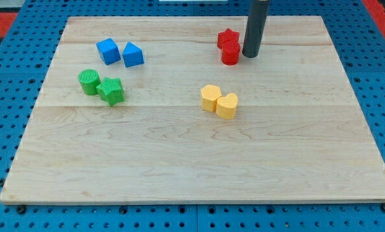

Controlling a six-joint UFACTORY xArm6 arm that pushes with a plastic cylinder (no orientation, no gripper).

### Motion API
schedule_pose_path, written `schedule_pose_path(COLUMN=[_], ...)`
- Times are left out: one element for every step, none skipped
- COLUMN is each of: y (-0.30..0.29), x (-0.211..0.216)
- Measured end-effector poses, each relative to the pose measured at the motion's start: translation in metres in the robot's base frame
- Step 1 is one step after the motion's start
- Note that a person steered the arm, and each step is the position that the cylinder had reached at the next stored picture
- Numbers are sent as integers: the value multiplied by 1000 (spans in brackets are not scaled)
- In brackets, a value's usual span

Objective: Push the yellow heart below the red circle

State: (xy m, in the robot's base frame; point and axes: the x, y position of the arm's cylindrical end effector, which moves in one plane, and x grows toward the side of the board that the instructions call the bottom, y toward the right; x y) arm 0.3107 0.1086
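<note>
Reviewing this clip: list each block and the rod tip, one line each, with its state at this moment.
my tip: down by the board, just right of the red circle
red circle: touching the red star
red star: behind the circle
yellow heart: below the red circle, touching the other yellow block
yellow block: resting flat
blue blocks: side by side
green blocks: touching

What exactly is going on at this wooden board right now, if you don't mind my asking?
My tip, the end of a dark rod, rests near the view's top, just right of the red circle block and the red star block behind it. The yellow heart block lies lower down mid-board on the wooden board, touching another yellow block. Nothing is being pushed yet.
</note>
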Motion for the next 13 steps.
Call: schedule_pose_path(y=[-10,-14,50,67,-27,-60,-61,-63,-73,-58,-18,-34,-54], x=[0,0,60,176,188,158,119,140,141,140,127,106,94])
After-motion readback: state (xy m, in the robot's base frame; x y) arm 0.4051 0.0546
